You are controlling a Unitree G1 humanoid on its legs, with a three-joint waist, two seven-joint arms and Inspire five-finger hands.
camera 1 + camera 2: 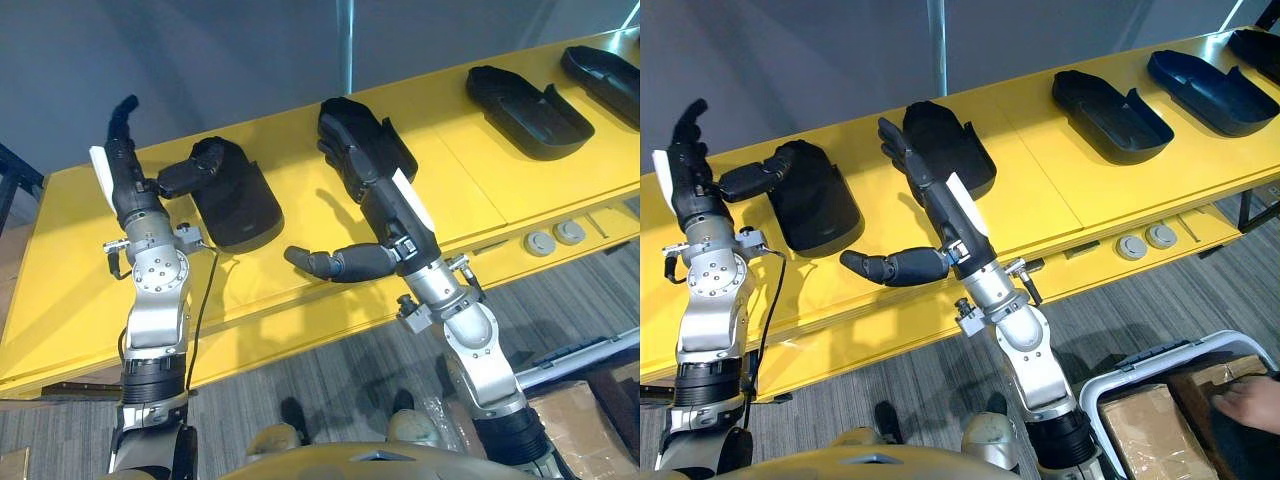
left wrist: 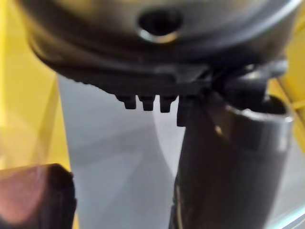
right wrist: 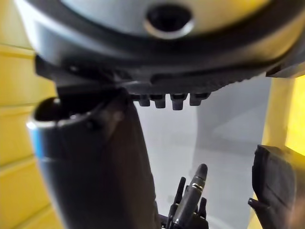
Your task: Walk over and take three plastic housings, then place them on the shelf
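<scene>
Yellow tabletop [image 1: 90, 300], long, running across both eye views. Carries five black plastic housings in a row, well apart, probably spaced so each can be taken singly: leftmost housing [image 1: 240, 205], second housing [image 1: 392, 148], third housing [image 1: 528, 110], fourth housing [image 1: 605, 80], fifth housing. None lifted, none on a shelf yet.

Beside leftmost housing, left hand [image 1: 128, 185]: fingers straight, pointing past the far edge, thumb swung sideways over the housing's end, contact unclear. Looks like lining up for a grasp, holding nothing.

Over second housing, right hand [image 1: 385, 205]: fingers straight and held high above it, thumb splayed wide over bare tabletop. Reads as a reach, nothing pinched.

Judged early: pick-up step for the first two housings. Needs fingers curled round the rims before any lift. Smooth shells, could slide under a flat push.

Near the front edge, two small grey discs [image 1: 555, 238], not involved.
</scene>
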